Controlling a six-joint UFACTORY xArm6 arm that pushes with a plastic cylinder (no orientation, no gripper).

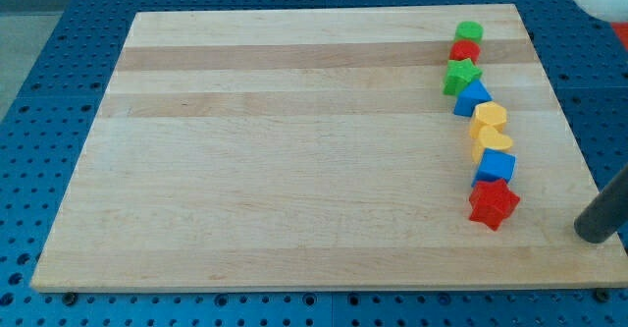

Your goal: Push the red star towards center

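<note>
The red star (493, 204) lies on the wooden board (294, 150) at the view's lower right, at the bottom end of a curved line of blocks. My tip (592, 235) is the lower end of a dark rod that enters from the view's right edge. It stands to the right of the red star and slightly below it, with a clear gap between them, near the board's right edge.
Above the red star, from bottom to top: a blue cube (496, 167) touching it, a yellow block (490, 141), another yellow block (489, 117), a blue block (472, 98), a green star (460, 76), a red round block (465, 50), a green round block (469, 31).
</note>
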